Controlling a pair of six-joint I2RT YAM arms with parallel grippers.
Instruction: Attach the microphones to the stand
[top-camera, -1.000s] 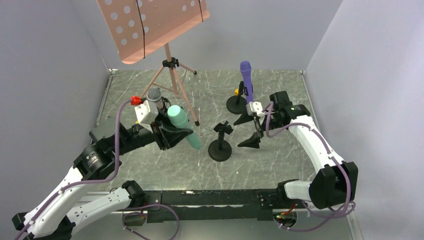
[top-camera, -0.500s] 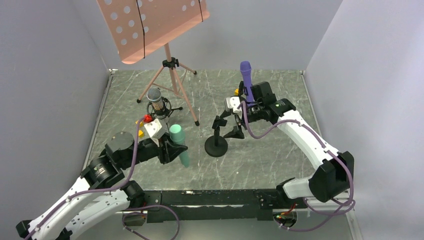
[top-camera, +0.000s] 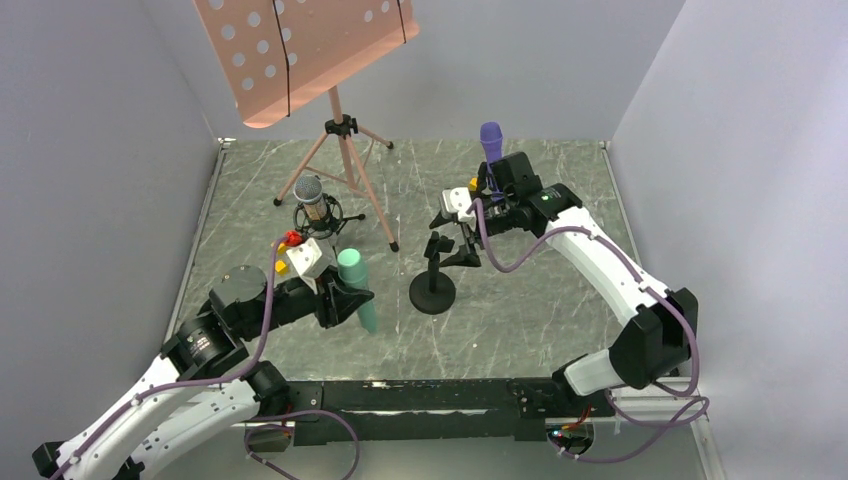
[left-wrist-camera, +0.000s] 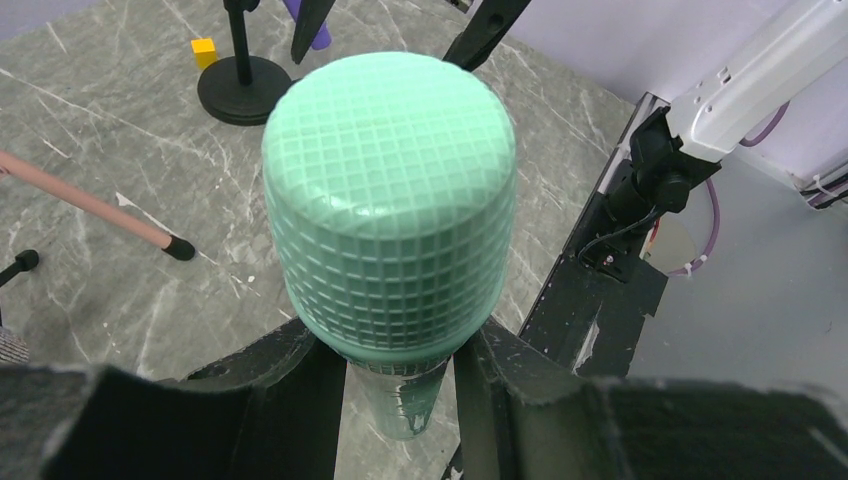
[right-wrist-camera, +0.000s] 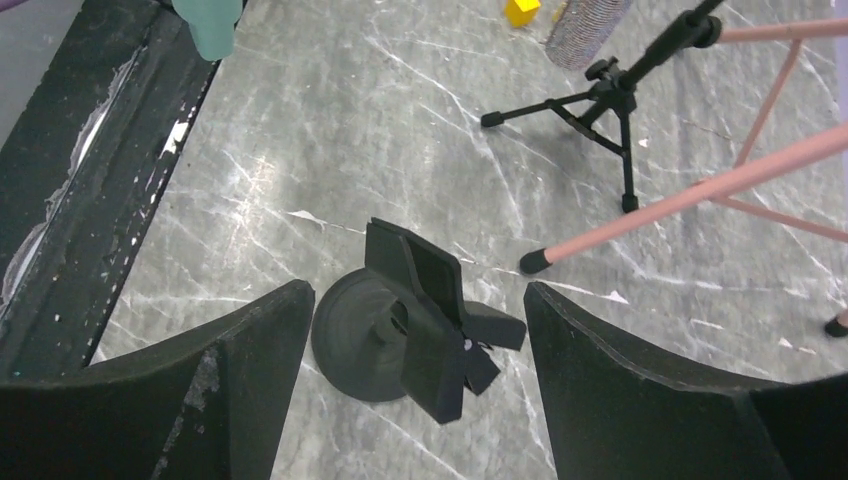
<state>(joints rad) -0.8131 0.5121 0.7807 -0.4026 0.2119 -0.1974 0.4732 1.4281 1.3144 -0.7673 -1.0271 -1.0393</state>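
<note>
- Left gripper (top-camera: 343, 302) clamped on the mint-green plastic stick microphone (left-wrist-camera: 390, 200), upright, grid-textured head up, long axis approx vertical
- Empty black round-base stand w/ clip (right-wrist-camera: 352, 338) sits near, to the mic's right, btwn the arms
- Right gripper (top-camera: 453, 238) wide open, holding nothing, fingers either side of the clip, not touching
- Grey marbled tabletop (top-camera: 540, 310) is flat; pink tripod music stand (top-camera: 350, 170) close behind

Left gripper (left-wrist-camera: 398, 400) clamped on mint-green microphone (left-wrist-camera: 390, 190)
Handle pinched between both fingers, grille head toward camera. Black round stand base (left-wrist-camera: 243, 90) and yellow cube (left-wrist-camera: 204, 50) sit close together, upper left.
</note>
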